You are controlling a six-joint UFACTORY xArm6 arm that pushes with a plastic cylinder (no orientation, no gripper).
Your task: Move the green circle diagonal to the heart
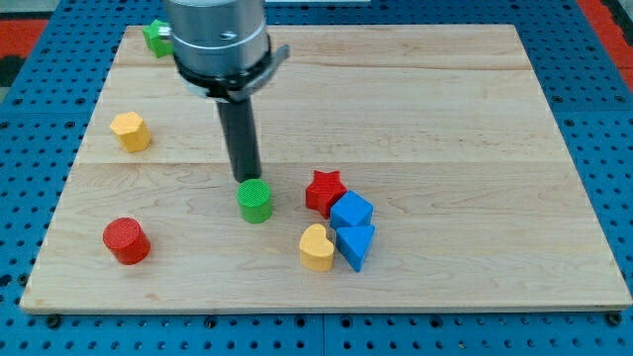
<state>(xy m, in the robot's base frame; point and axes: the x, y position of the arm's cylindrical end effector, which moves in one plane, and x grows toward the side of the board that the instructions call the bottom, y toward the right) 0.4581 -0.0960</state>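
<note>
My tip (247,179) sits just behind the green circle (254,202), on the side facing the board's top edge, touching it or so near that I cannot tell the gap. There is no hand to open or close here, only the bare rod, and it grips nothing. The green circle stands a little below the middle of the wooden board (445,89), slightly toward its left edge.

The relation that matters is this: the yellow heart (316,247) lies toward the board's bottom edge and to the right of the green circle, already on a slant from it, with a clear gap between them. So the circle lies from my tip toward the bottom edge, while the heart lies off toward the bottom right corner. A push straight on from where I am would, I judge, send the circle toward the bottom edge and to the heart's left rather than keep it cornerwise.

The red star (324,191) sits to the circle's right, near but apart, touching the blue cube (351,211), with a blue triangle (356,244) (a wedge, as far as I can make out) just beside the heart. These crowd the heart's right side, so its left diagonals look like the open ones
</note>
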